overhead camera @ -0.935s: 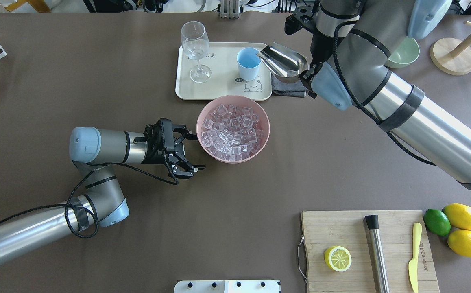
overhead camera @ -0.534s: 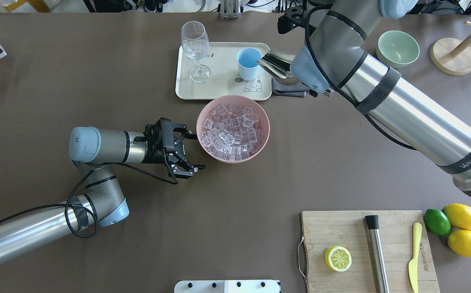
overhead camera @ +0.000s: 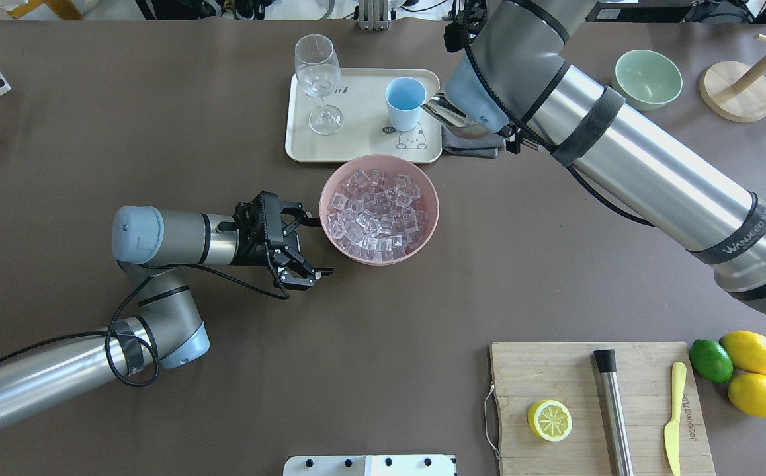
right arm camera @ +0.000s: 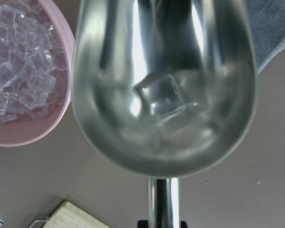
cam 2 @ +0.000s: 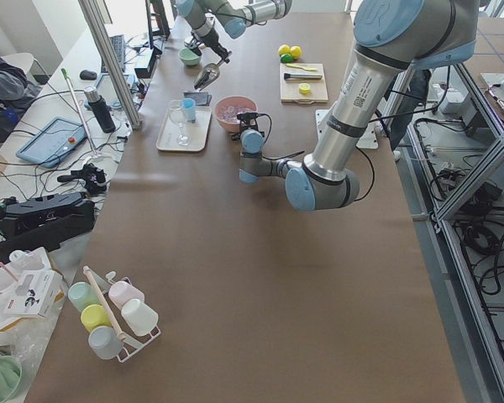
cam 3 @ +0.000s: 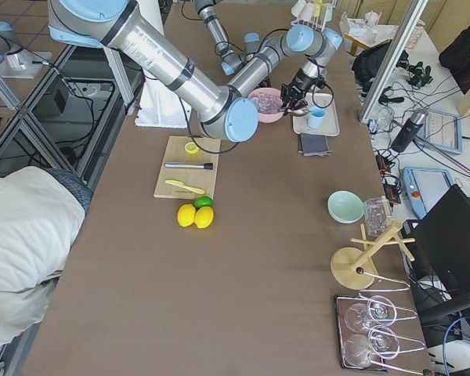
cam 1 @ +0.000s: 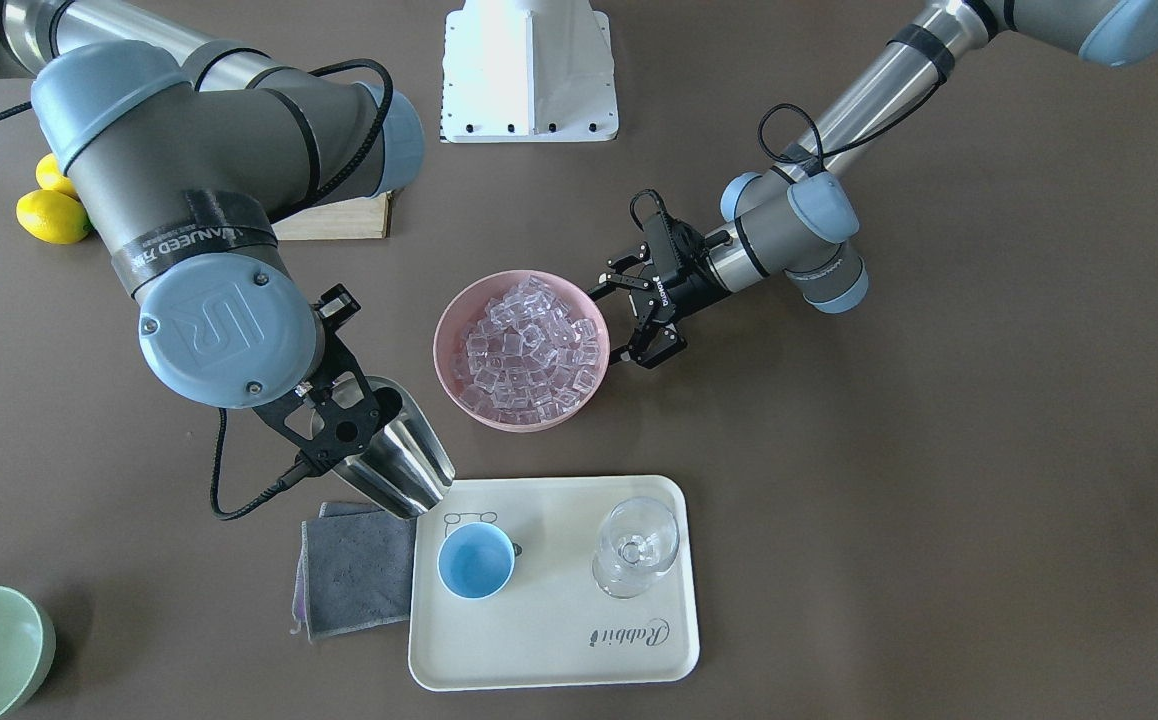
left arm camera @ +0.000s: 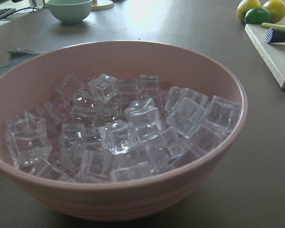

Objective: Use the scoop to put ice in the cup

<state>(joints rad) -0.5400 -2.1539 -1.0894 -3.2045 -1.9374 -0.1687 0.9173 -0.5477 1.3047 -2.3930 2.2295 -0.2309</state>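
Observation:
My right gripper (cam 1: 339, 432) is shut on the handle of the steel scoop (cam 1: 397, 462). The scoop hangs tilted, its mouth over the tray's corner, just beside the light-blue cup (cam 1: 476, 561) and apart from it. In the right wrist view the scoop (right arm camera: 164, 71) holds one ice cube (right arm camera: 160, 96). In the overhead view my arm hides most of the scoop (overhead camera: 446, 114) next to the cup (overhead camera: 404, 102). The ice (overhead camera: 375, 215) is heaped in the pink bowl (overhead camera: 430, 228). My left gripper (overhead camera: 320, 246) is open and empty at the bowl's left side.
The cup and a stemmed glass (overhead camera: 318, 73) stand on a cream tray (overhead camera: 356, 142). A grey cloth (cam 1: 354, 575) lies under the scoop. A green bowl (overhead camera: 647, 79) is at the far right. A cutting board (overhead camera: 555, 370) with a steel rod (overhead camera: 613, 410) is near right.
My right arm has swung left and turned its wrist, which tipped the scoop toward the cup, so the arm now covers most of it. The left arm has not moved.

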